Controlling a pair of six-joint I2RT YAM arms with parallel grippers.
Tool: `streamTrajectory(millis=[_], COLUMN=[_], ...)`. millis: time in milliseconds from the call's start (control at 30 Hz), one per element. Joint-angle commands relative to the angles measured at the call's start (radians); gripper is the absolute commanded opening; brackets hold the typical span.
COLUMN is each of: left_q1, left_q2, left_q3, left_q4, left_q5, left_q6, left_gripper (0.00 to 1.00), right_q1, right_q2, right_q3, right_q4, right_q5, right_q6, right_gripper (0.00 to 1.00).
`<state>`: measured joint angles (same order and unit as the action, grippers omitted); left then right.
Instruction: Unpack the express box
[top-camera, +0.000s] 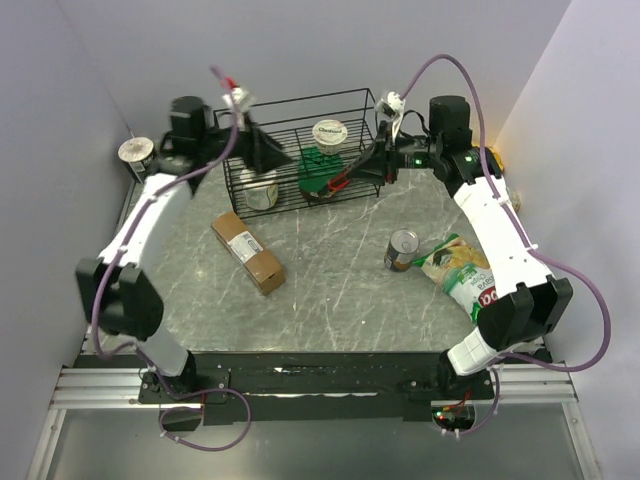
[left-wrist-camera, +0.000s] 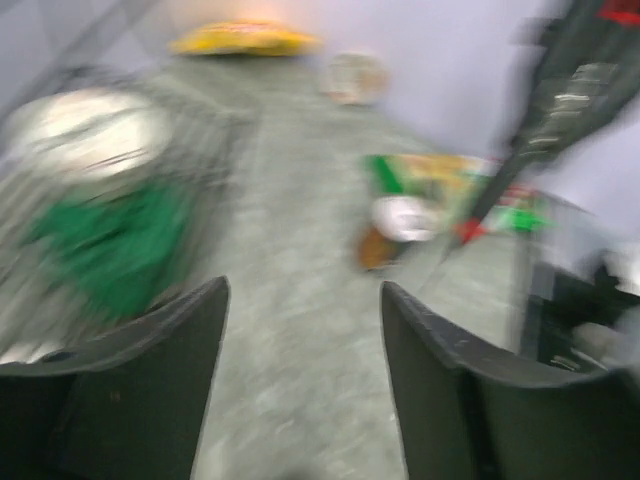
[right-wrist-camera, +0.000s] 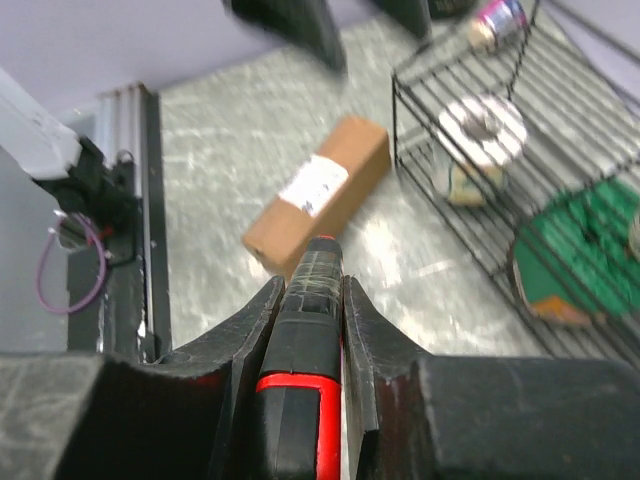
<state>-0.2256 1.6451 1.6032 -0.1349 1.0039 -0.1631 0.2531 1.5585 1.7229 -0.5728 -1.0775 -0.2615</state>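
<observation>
Right gripper (right-wrist-camera: 308, 292): jaws clamped on a red-and-black tool (right-wrist-camera: 300, 345), its tip pointing forward. Left gripper (left-wrist-camera: 305, 300): jaws parted midway, nothing between them. Both hover at the black wire rack (top-camera: 300, 98). Express box (top-camera: 248, 252) lies flat on the table (top-camera: 330, 290), label up, well apart from both grippers.

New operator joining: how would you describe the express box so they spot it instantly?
On the grey marbled table, look in front of the left end of the black wire rack. A long, narrow brown cardboard carton lies flat there, apart from the rack. Unlike the round tin can and green-and-white snack bag to its right, it is a plain box with a white label on top.
</observation>
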Motion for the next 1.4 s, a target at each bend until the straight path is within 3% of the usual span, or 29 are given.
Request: streamTrajectory(millis=[0,167,367,633,767,1100,1267,1367], left_q1=[0.110,0.222,0.356,0.365,0.365,0.365,0.365,0.364], left_q2=[-0.204,-0.315,-0.211,-0.078,-0.045,-0.070,-0.080,-0.084], left_q3=[-0.138,-0.408,-0.497,-0.532,-0.558,-0.663,-0.701,-0.716], left_q4=[-0.225,-0.189,-0.046,0.052,0.098,0.205,0.235,0.233], left_q5=[-0.256,-0.451,-0.426,-0.396,-0.400,-0.442,-0.442,-0.400], left_q6=[0.200,0.174,0.011,-0.042,-0.076,-0.098,-0.119,-0.128], left_gripper=[0.71,0.76,0.73,0.71,0.71,0.71,0.72,0.71], right_q1=[0.012,0.017,0.014,0.015,0.017,0.018,0.052,0.052], right_q2=[-0.046,-0.009,0.032,-0.124,-0.163,-0.169,-0.193,-0.201], right_q3=[0.037,0.084,0.127,-0.110,-0.151,-0.177,-0.166,-0.168], right_q4=[-0.119,-0.174,-0.176,0.077,0.070,0.062,0.067,0.073], right_q5=[0.085,0.054,0.097,0.402,0.338,0.370,0.540,0.545], right_q6=[-0.072,-0.068,-0.065,0.088,0.036,0.077,0.035,0.022], right_gripper=[0.00,0.00,0.00,0.00,0.00,0.00,0.00,0.00])
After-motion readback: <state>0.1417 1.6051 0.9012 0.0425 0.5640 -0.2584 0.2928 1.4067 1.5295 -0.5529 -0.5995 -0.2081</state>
